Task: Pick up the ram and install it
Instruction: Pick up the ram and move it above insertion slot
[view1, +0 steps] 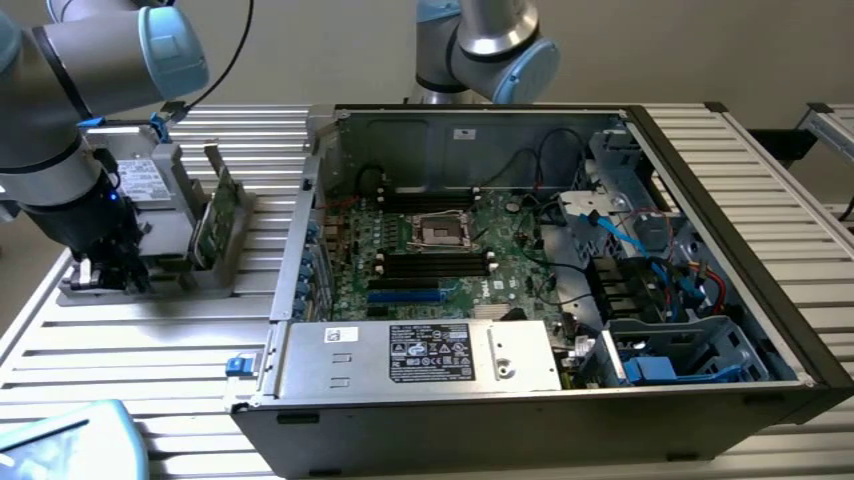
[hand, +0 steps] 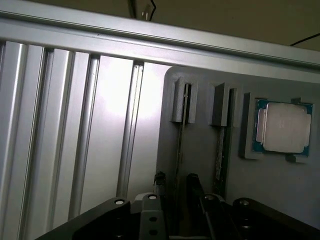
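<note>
Tool (hand: 175, 182): open, one finger each side of edge-on ram (hand: 180, 142), slotted in grey holder (hand: 200, 150) on slatted tabletop (hand: 60, 125).

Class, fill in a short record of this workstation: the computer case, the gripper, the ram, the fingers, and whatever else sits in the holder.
computer case: open, motherboard exposed
gripper: low over the grey holder, on the exterior view's left of the computer case
ram: standing on edge in a holder slot, not lifted
fingers: open, one on each side of the ram
next slot: second board, also on edge
CPU chip: lying flat in its recess in the holder
</note>
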